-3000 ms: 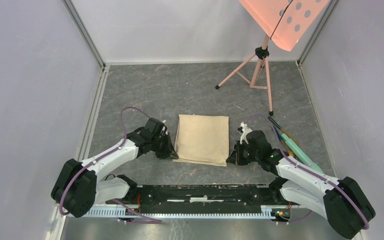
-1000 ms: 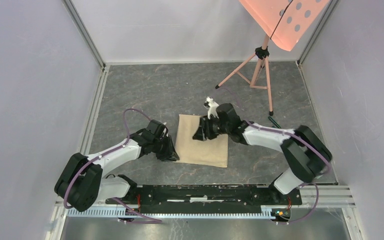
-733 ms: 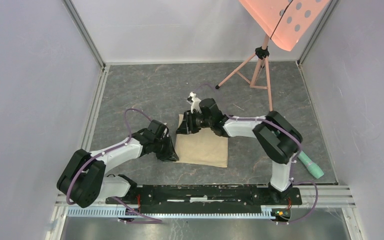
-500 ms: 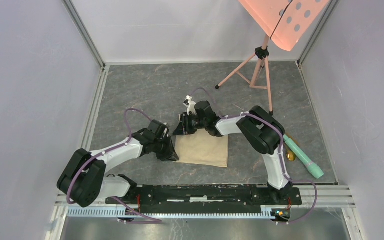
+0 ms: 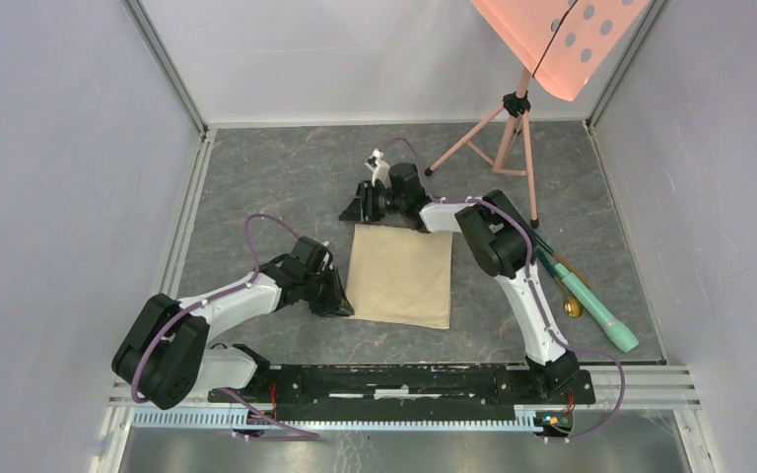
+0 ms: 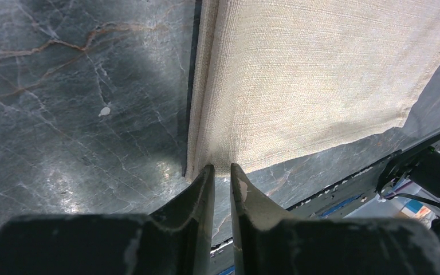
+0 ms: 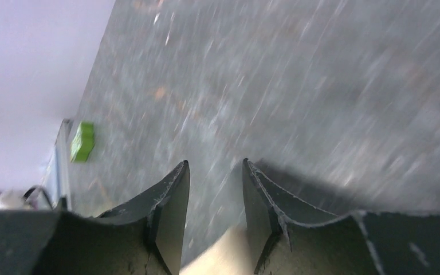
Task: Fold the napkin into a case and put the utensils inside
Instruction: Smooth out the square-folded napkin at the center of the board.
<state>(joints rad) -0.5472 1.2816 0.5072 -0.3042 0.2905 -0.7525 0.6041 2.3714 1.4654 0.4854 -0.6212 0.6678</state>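
Napkin (image 5: 401, 276): beige cloth, folded to a near-square, flat on the grey table (image 5: 276, 177).
Left gripper (image 6: 222, 170): fingers almost together, a thin slit between, tips at the napkin's near left corner; whether cloth is nipped cannot be told.
Right gripper (image 7: 215, 169): fingers apart, nothing held, just beyond the napkin's far left corner; view blurred.
Utensils (image 5: 572, 306): gold pieces, well right of the napkin, beside a mint-green cylinder (image 5: 599, 310).

Right tool (image 5: 353, 210) from the napkin's (image 5: 400, 276) near-right corner to past its far edge (off cloth)
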